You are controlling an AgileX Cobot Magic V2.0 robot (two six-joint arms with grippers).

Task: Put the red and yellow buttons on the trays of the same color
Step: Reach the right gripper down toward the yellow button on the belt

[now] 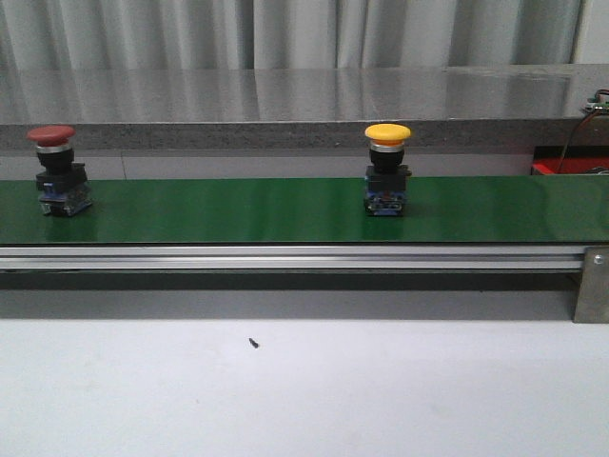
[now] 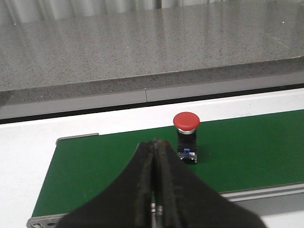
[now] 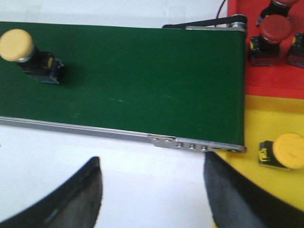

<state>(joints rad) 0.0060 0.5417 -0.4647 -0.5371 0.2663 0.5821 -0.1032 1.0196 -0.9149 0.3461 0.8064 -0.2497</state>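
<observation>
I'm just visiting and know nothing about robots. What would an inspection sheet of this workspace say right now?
Surface: green conveyor belt across a white table.
Job's things: red button and yellow button upright on the belt, far apart; red tray holds red buttons, yellow tray holds one yellow button, both past the belt's end.
Clutter: a small dark speck on the table.
Grippers: left gripper shut, empty; right gripper open, empty.
Cables: thin wires at far right.
Surroundings: grey counter, pale curtain behind.
</observation>
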